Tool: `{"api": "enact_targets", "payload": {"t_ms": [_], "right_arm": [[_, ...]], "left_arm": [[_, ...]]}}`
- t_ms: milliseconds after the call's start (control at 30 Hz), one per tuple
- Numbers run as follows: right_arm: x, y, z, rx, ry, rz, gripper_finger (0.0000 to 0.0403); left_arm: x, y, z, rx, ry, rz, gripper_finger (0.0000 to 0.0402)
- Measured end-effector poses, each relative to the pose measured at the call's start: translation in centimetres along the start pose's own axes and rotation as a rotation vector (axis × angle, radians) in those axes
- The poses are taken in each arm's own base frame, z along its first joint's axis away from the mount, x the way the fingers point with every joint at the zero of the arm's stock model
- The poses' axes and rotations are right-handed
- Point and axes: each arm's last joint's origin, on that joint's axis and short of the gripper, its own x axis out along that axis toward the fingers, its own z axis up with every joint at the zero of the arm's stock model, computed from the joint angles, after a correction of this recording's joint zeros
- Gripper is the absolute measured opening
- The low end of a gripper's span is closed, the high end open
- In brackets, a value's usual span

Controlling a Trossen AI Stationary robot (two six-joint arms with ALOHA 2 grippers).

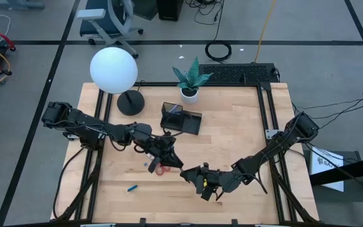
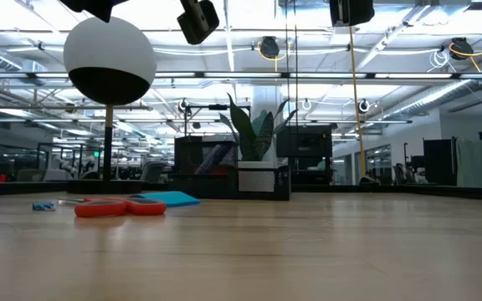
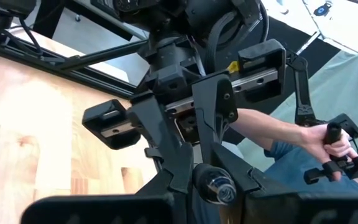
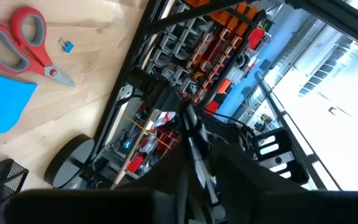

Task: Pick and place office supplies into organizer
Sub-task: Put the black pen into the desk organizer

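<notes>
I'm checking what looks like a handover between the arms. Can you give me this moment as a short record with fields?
left gripper: above the table's middle, jaws shut on a pen
right gripper: facing the left gripper, right at that pen
scissors: flat on the table, below the left arm
note pad: flat beside the scissors
small blue piece: loose by the scissors' handles
blue item: likely a pen, alone nearer the table's front edge
organizer: by the plant pot, no arm at it
</notes>
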Motion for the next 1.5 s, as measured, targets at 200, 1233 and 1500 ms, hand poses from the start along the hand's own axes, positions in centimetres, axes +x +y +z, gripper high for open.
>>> {"api": "enact_targets", "payload": {"t_ms": [200, 1233, 1500], "right_arm": [[0.0, 0.0, 0.0, 0.011, 0.001, 0.0, 0.0029], [-1.6, -0.1, -0.7, 0.509, 0.413, 0.043, 0.0028], [-2.8, 2.3, -7.0, 1.048, 0.381, -0.061, 0.0028]], "left_arm": [[-0.2, 0.3, 0.2, -0.01, -0.003, 0.004, 0.0043], [-5.6, 2.4, 4.2, 0.298, -0.104, 0.351, 0.0195], [-7.8, -0.1, 5.4, 0.52, -0.2, 0.572, 0.0195]]}}
